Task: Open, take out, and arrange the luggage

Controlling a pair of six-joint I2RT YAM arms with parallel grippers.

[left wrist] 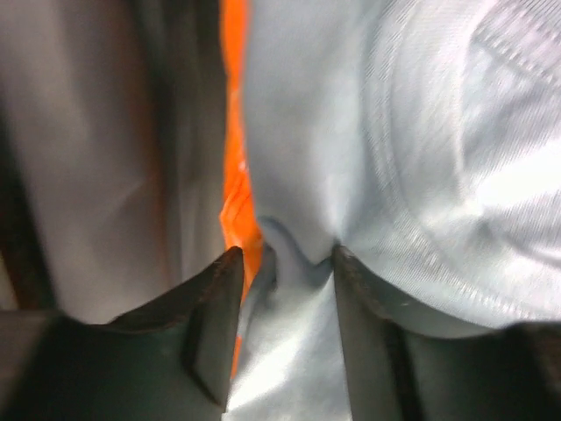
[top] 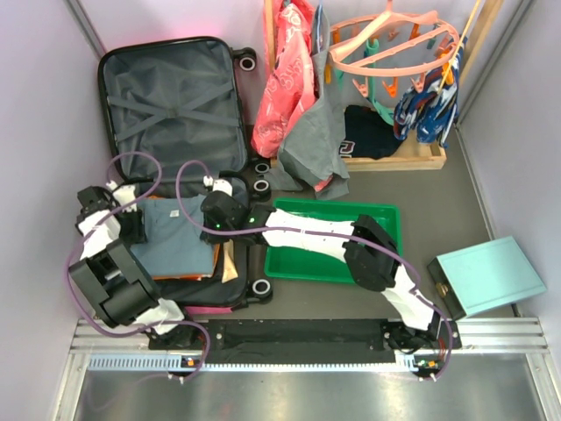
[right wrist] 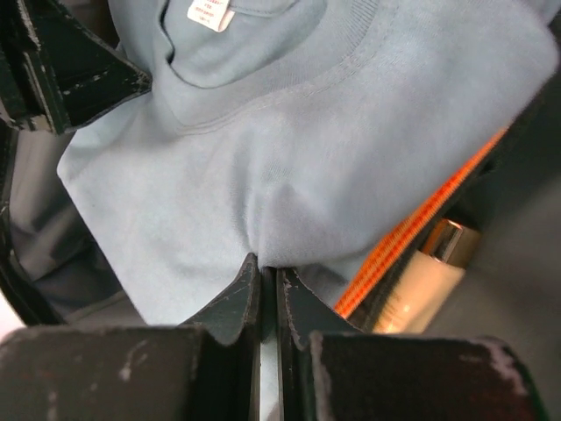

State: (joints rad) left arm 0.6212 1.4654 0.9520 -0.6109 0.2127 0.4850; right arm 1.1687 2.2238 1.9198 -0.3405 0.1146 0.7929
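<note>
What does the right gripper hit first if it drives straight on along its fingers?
The pale blue sweatshirt: the right gripper is shut on a fold of it, so that fabric comes first. Depth beneath is unclear.

My left arm (top: 112, 279) and right arm (top: 372, 250) look alike to me: white links, blocky black joint housings, long looping purple cables (top: 131, 162), and scuffed black wedge-shaped fingers (right wrist: 232, 303).

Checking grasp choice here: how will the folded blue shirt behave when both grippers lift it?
Likely floppy: the blue shirt puckers where the right gripper pinches it. Probably light, sagging between pinches; the left gripper also bunches fabric.
</note>
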